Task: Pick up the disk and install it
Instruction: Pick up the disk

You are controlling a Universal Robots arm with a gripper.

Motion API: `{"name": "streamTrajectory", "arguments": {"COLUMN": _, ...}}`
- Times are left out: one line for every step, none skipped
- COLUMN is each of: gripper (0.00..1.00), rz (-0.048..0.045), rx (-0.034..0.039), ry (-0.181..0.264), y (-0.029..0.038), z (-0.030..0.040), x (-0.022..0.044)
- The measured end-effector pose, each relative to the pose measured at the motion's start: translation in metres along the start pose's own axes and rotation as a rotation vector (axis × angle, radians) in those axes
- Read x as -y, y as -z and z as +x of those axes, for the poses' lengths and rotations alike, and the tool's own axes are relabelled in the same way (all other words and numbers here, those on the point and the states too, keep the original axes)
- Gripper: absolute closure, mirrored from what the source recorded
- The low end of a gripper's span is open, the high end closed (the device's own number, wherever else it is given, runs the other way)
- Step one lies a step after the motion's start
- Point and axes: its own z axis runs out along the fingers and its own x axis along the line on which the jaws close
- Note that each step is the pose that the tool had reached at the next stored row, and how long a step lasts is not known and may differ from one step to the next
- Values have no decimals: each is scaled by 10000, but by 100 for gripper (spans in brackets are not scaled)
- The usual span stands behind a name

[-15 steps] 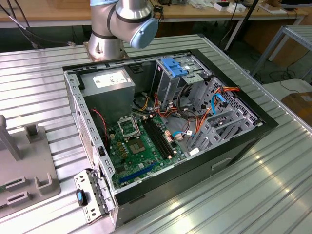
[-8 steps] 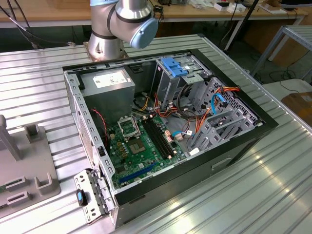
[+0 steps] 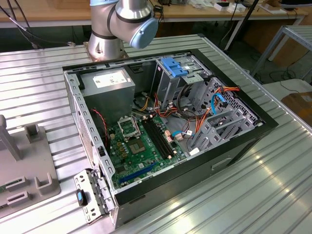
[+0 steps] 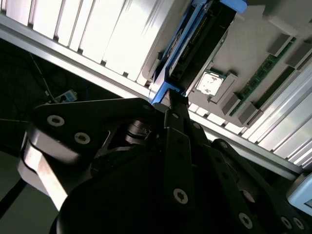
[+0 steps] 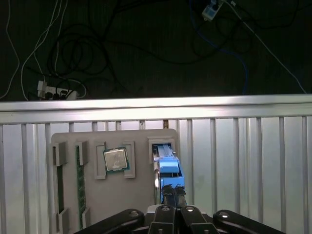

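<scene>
In the first wrist view we see the gripper (image 5: 173, 191) with its 2 fingers drawn narrow, pinching the blue rail end of the disk (image 5: 167, 163). The disk stands on edge in a slot of the grey holder plate (image 5: 139, 195), beside a processor chip (image 5: 116, 159).

The exterior view looks from above, at a slant, over the open computer case (image 3: 195, 178), with the grey holder (image 3: 48, 170) at the exterior view's left edge. Both wrist views sit close behind the gripper (image 5: 174, 189) (image 4: 173, 100) and share this holder (image 5: 139, 195) (image 4: 253, 41) (the first wrist view looks straight down, the second wrist view obliquely).
</scene>
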Motion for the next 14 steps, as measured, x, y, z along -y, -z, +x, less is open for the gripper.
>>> {"name": "streamTrajectory", "arguments": {"gripper": 89, "rz": -1, "rx": 0, "ry": 0, "y": 0, "z": 0, "x": 0}}
{"name": "streamTrajectory", "arguments": {"gripper": 89, "rz": -2, "rx": 0, "ry": 0, "y": 0, "z": 0, "x": 0}}
{"name": "streamTrajectory", "arguments": {"gripper": 89, "rz": -2, "rx": 0, "ry": 0, "y": 0, "z": 0, "x": 0}}
{"name": "streamTrajectory", "arguments": {"gripper": 89, "rz": -3, "rx": 2, "ry": 0, "y": 0, "z": 0, "x": 0}}
{"name": "streamTrajectory", "arguments": {"gripper": 89, "rz": -3, "rx": 9, "ry": 0, "y": 0, "z": 0, "x": 0}}
{"name": "streamTrajectory", "arguments": {"gripper": 83, "rz": -4, "rx": 17, "ry": -1, "y": 0, "z": 0, "x": 0}}
{"name": "streamTrajectory", "arguments": {"gripper": 76, "rz": -3, "rx": 25, "ry": 0, "y": 0, "z": 1, "x": 0}}
{"name": "streamTrajectory", "arguments": {"gripper": 70, "rz": -4, "rx": 30, "ry": 0, "y": 0, "z": 1, "x": 0}}
{"name": "streamTrajectory", "arguments": {"gripper": 64, "rz": -1, "rx": 51, "ry": 0, "y": 0, "z": 2, "x": -1}}
{"name": "streamTrajectory", "arguments": {"gripper": 58, "rz": 10, "rx": 65, "ry": 0, "y": 0, "z": 2, "x": -3}}
{"name": "streamTrajectory", "arguments": {"gripper": 46, "rz": 11, "rx": 67, "ry": 0, "y": 0, "z": 2, "x": -3}}
{"name": "streamTrajectory", "arguments": {"gripper": 46, "rz": 11, "rx": 67, "ry": 0, "y": 0, "z": 2, "x": -3}}
{"name": "streamTrajectory", "arguments": {"gripper": 46, "rz": 11, "rx": 67, "ry": 0, "y": 0, "z": 2, "x": -4}}
{"name": "streamTrajectory", "arguments": {"gripper": 40, "rz": 15, "rx": 76, "ry": 0, "y": -23, "z": 3, "x": -5}}
